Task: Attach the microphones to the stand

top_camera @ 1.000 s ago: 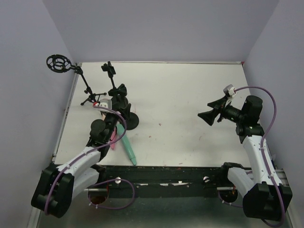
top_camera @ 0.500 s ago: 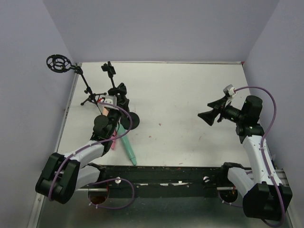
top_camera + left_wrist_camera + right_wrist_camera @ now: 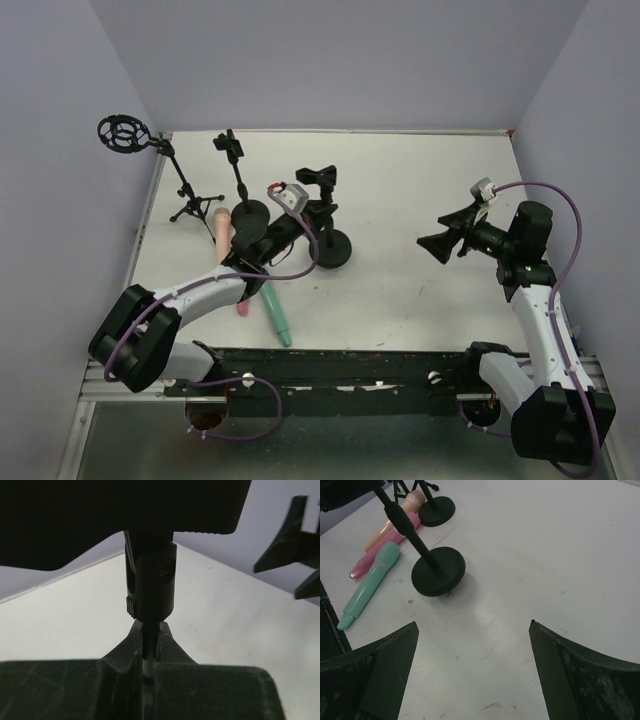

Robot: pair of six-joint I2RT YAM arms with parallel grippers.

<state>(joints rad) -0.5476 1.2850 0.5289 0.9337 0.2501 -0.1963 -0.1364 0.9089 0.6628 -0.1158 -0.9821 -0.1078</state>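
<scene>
A black stand with a round base point(image 3: 332, 248) point(image 3: 438, 572) and a top clip point(image 3: 320, 180) stands upright mid-table. My left gripper point(image 3: 312, 214) point(image 3: 148, 631) is shut on the stand's thin pole, just below its swivel joint point(image 3: 151, 582). Three microphones lie on the table left of the stand: a peach one point(image 3: 222, 231) point(image 3: 388, 526), a pink one point(image 3: 242, 303) point(image 3: 384, 549) partly under my left arm, and a mint green one point(image 3: 276, 314) point(image 3: 371, 586). My right gripper point(image 3: 436, 245) point(image 3: 472, 625) hovers open to the right, nothing between its fingers.
A second round-based stand point(image 3: 247, 211) point(image 3: 436, 511) with a clip point(image 3: 230, 145) stands at the back left. A tripod stand point(image 3: 193, 206) with a ring mount point(image 3: 125, 134) sits by the left wall. Walls enclose the white table point(image 3: 420, 180).
My left gripper has closed on the stand's pole and carried the stand to the right, away from the microphones. The right arm has not moved.
</scene>
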